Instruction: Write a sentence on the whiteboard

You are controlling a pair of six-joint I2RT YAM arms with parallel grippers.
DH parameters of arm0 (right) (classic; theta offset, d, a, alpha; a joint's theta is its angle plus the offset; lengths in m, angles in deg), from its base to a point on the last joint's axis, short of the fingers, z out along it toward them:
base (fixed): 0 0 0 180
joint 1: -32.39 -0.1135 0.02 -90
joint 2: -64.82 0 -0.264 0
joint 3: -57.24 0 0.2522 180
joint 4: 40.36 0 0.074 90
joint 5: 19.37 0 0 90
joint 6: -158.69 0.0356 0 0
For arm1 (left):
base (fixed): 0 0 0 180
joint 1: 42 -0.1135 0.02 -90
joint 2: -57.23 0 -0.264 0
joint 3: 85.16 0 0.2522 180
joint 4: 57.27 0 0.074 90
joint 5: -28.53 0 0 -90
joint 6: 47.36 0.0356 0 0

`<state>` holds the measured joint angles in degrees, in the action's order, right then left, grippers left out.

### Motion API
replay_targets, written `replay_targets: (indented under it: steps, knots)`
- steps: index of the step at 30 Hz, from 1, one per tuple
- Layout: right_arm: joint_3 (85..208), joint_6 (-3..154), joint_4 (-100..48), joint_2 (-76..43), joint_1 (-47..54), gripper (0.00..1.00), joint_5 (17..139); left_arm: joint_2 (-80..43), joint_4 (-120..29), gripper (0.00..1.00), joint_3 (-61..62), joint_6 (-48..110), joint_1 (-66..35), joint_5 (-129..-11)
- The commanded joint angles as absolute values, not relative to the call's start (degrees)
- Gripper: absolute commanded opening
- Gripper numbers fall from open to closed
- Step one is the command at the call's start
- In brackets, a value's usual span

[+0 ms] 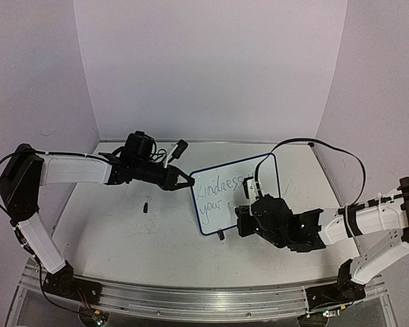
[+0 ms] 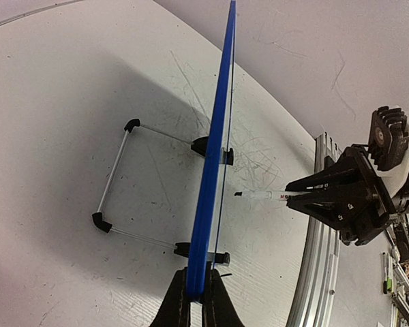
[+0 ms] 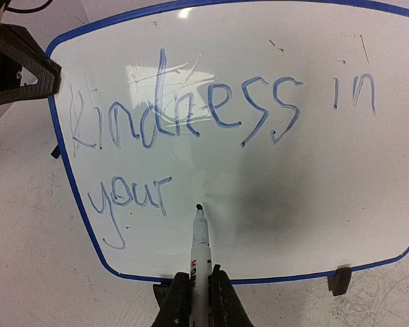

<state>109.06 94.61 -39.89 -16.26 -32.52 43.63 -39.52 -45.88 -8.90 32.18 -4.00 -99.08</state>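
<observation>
The whiteboard [image 1: 225, 204] stands tilted on a wire stand [image 2: 116, 177] at mid-table; the left wrist view shows its blue frame [image 2: 215, 163] edge-on. On its white face [image 3: 307, 184] the sentence reads "Kindness in" [image 3: 211, 109] on top and "your" [image 3: 129, 197] below. My left gripper [image 2: 197, 283] is shut on the whiteboard's left edge [image 1: 189, 182]. My right gripper [image 3: 201, 289] is shut on a white marker [image 3: 202, 238]. The marker's dark tip points at the bare board just right of "your". In the left wrist view, the marker [image 2: 259, 195] ends a small gap short of the board.
A small black cap [image 1: 146, 205] lies on the table left of the board. A black camera [image 1: 180, 148] with a cable is mounted on the left arm's wrist. An aluminium rail [image 1: 204, 300] runs along the near edge. White walls enclose the table.
</observation>
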Motion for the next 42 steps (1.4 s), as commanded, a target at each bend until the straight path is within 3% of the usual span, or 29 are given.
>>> replay_targets:
  steps: [1, 42]
  knots:
    - [111.78, 94.20, -41.28, -17.31, -32.51, 0.00, 41.95, -39.34, -43.25, 0.00, -9.20, 35.71, -3.68, -96.45]
    - [112.02, 96.38, -39.74, -21.94, -31.88, 0.00, 41.49, -39.51, -43.23, 0.00, -9.15, 35.57, -3.33, -96.72]
